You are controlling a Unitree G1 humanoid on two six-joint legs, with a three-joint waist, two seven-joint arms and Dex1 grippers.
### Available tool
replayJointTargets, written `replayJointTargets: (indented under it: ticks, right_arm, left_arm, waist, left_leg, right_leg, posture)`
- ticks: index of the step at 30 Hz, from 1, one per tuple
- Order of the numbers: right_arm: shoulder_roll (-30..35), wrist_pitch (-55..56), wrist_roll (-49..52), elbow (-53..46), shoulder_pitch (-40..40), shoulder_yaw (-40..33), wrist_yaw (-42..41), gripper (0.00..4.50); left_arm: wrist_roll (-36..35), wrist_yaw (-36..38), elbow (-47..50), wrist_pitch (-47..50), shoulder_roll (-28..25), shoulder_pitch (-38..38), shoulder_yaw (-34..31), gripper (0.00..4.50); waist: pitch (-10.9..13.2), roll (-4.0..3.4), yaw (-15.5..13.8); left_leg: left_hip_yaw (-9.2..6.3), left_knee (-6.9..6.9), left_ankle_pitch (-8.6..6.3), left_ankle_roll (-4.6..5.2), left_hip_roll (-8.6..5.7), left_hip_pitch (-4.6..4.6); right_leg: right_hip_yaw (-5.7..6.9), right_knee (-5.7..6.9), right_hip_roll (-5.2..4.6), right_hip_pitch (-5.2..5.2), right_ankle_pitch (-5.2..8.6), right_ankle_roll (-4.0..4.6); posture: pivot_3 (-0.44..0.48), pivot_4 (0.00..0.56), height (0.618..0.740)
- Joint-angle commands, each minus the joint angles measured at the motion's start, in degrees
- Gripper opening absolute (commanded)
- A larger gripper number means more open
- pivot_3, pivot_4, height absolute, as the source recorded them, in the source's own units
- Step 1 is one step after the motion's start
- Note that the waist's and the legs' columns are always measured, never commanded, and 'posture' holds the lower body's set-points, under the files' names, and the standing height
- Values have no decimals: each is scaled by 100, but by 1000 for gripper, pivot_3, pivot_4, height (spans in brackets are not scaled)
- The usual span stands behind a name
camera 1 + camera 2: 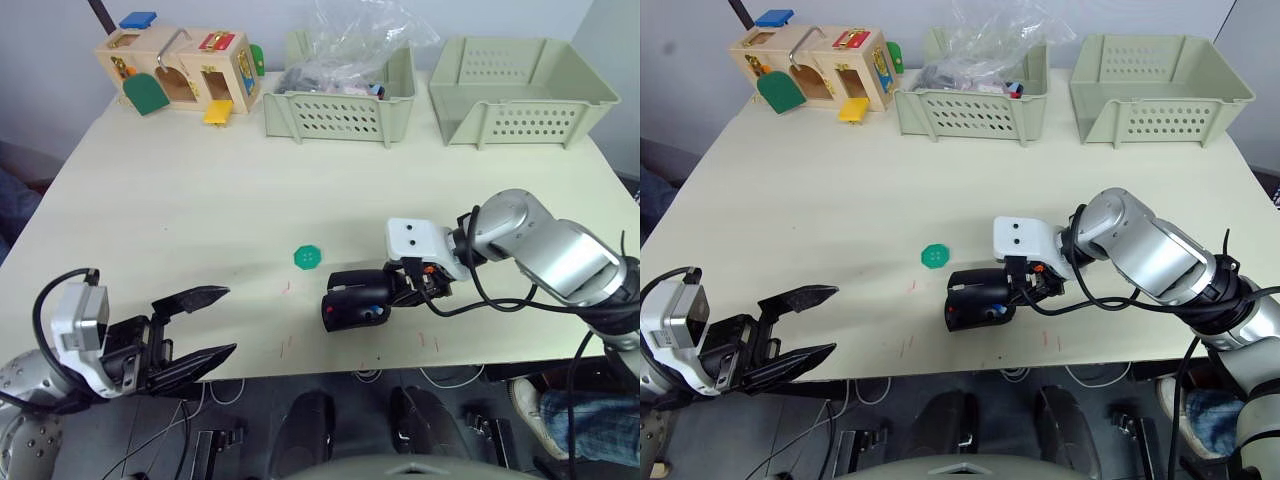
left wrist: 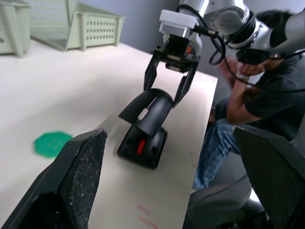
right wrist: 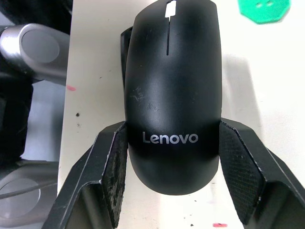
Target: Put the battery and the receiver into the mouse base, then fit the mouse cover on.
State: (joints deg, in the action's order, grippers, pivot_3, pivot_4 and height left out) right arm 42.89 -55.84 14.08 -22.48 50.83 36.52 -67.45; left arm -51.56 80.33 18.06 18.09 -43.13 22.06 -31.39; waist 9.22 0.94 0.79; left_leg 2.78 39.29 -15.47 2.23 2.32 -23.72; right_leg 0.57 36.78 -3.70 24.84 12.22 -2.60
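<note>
Cover positioned over base, near table front edge.
Left gripper [image 1: 205, 325]: fingers spread, empty, off the table's front-left edge. Green disc [image 1: 308, 257] lies between. Right gripper [image 2: 167, 81]: fingers pinching the mouse cover [image 3: 172, 90], held tilted over the mouse base [image 2: 143, 145].

Near the table's [image 1: 820, 200] front edge, the right gripper [image 1: 1012, 287] grips the mouse cover [image 1: 985, 283] over the mouse base [image 1: 970, 312]. A green disc [image 1: 935, 257] lies just beside it. The left gripper [image 1: 810, 325] hovers agape off the edge.

black mouse cover [image 2: 148, 108] tilted on mouse base [image 2: 143, 148]
</note>
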Motion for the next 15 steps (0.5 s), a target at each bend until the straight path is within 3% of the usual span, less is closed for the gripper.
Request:
replayJointTargets:
  ticks: [1,15]
  right_arm:
    - [-92,13,-31,-121,90,101,-39,2233]
    - [-343,269,-347,379,165,430,-167,2233]
  left_arm:
    - [106,138,-25,-203,33,131,-215,4500]
    - [132,181,34,-288,72,446,-267,4500]
  waist:
    - [0,0,-3]
    - [0,0,2]
  left_leg:
    - [-2,0,0,0,0,-1]
    - [-1,-1,0,0,0,-1]
  right_leg:
    - [1,0,0,0,0,0]
    - [1,0,-3,1,0,0]
  posture:
    - [0,150,740]
    - [0,150,740]
